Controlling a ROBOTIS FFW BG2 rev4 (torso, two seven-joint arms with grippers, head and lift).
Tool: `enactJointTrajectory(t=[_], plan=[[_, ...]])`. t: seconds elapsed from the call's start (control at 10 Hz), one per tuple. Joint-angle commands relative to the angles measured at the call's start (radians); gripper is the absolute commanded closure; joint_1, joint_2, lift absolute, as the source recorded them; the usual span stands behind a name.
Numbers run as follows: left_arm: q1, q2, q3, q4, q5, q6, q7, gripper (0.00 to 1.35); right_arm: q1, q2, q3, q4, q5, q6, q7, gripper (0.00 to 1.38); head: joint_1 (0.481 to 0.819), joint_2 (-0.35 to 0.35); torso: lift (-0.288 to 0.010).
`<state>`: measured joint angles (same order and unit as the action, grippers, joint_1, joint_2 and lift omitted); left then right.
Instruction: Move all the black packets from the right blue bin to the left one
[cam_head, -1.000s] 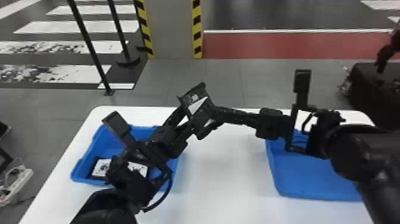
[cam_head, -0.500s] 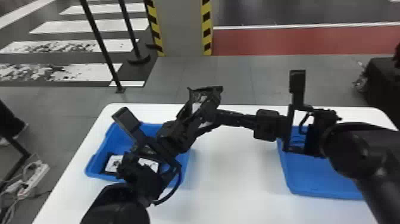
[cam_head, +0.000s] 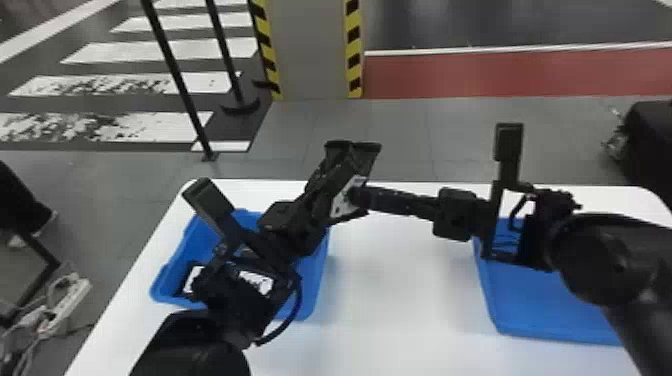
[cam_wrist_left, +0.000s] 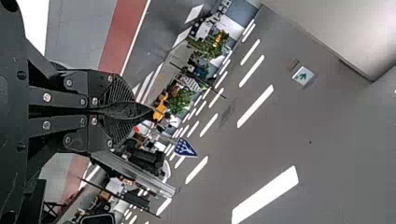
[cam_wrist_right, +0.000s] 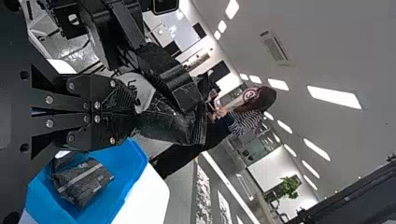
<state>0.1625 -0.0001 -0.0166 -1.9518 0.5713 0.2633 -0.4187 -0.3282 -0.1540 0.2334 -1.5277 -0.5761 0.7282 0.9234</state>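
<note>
Right gripper (cam_head: 364, 197) was narrow, its fingers pinching one end of a black packet (cam_wrist_right: 168, 125); in the head view it pointed toward the bench's left edge, over the middle of the bench (cam_head: 400, 300), nearer the far edge than the near one; left gripper (cam_head: 350, 162) was narrow too, tips aimed past the bench's far edge; left wrist view had dark material between its fingers, looks like the same packet's film, hard to separate black on black; right wrist view had the left gripper crossing the packet, close to the right one's tips.

Packet was up in the air, clear of both bins; wrinkled black film, white label (cam_head: 346, 202) between the two grippers; far end flared out past the left gripper.

Further out: left blue bin (cam_head: 320, 280) sat by the bench's left edge, toward the far left corner, partly under the left arm; dark packets with white patches lay inside; right wrist view had one packet (cam_wrist_right: 84, 182) lying in it, with a pale strip across; exact count hidden by the arm; right blue bin (cam_head: 550, 310) sat toward the bench's right edge, partly hidden by the right arm.
</note>
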Motion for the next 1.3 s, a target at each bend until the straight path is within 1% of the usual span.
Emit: enactJointTrajectory(t=[0.0, 0.1, 0.2, 0.3, 0.4, 0.5, 0.6, 0.7, 0.8, 0.9, 1.0, 1.1, 1.2], plan=[[-0.001, -0.003, 0.000, -0.001, 0.002, -0.015, 0.000, 1.22, -0.003, 0.002, -0.002, 0.019, -0.019, -0.016, -0.002, 1.15, 0.662, 0.145, -0.110], [0.002, -0.003, 0.004, -0.001, 0.001, -0.028, 0.000, 1.22, -0.001, 0.002, -0.002, 0.019, -0.024, -0.061, 0.000, 0.99, 0.661, 0.146, -0.110], [0.009, -0.003, 0.018, -0.001, -0.010, -0.074, 0.015, 1.22, 0.009, 0.002, -0.011, -0.010, -0.007, -0.083, -0.002, 0.53, 0.655, 0.147, -0.110], [0.029, -0.003, 0.044, -0.001, -0.064, -0.136, 0.063, 1.22, 0.046, 0.004, -0.068, -0.091, 0.078, -0.083, -0.008, 0.15, 0.644, 0.155, -0.110], [0.034, -0.003, 0.075, 0.002, -0.149, -0.160, 0.112, 1.22, 0.120, 0.004, -0.106, -0.179, 0.078, -0.083, -0.044, 0.09, 0.637, 0.162, -0.110], [0.041, -0.003, 0.090, 0.044, -0.248, -0.285, 0.186, 1.22, 0.198, 0.007, -0.146, -0.250, 0.076, -0.083, -0.077, 0.10, 0.632, 0.175, -0.110], [0.058, -0.003, 0.104, 0.117, -0.349, -0.433, 0.285, 1.22, 0.232, 0.005, -0.164, -0.255, 0.074, -0.070, -0.086, 0.10, 0.634, 0.193, -0.110], [0.066, -0.003, 0.145, 0.186, -0.418, -0.450, 0.302, 1.22, 0.245, -0.004, -0.167, -0.258, 0.076, -0.063, -0.086, 0.10, 0.648, 0.227, -0.110], [0.063, -0.003, 0.150, 0.252, -0.426, -0.450, 0.302, 1.22, 0.257, -0.015, -0.167, -0.275, 0.081, -0.058, -0.094, 0.10, 0.675, 0.253, -0.110], [0.056, -0.003, 0.150, 0.301, -0.427, -0.467, 0.304, 1.22, 0.269, -0.021, -0.167, -0.285, 0.082, -0.058, -0.107, 0.10, 0.695, 0.264, -0.110], [0.041, -0.003, 0.150, 0.353, -0.419, -0.528, 0.308, 1.16, 0.274, -0.025, -0.169, -0.287, 0.082, -0.058, -0.107, 0.10, 0.695, 0.265, -0.110], [0.034, -0.003, 0.150, 0.377, -0.403, -0.600, 0.320, 0.78, 0.277, -0.027, -0.171, -0.287, 0.085, -0.058, -0.107, 0.10, 0.695, 0.265, -0.110], [0.031, -0.003, 0.150, 0.382, -0.387, -0.644, 0.322, 0.47, 0.279, -0.029, -0.178, -0.292, 0.099, -0.073, -0.112, 0.10, 0.695, 0.270, -0.110]])
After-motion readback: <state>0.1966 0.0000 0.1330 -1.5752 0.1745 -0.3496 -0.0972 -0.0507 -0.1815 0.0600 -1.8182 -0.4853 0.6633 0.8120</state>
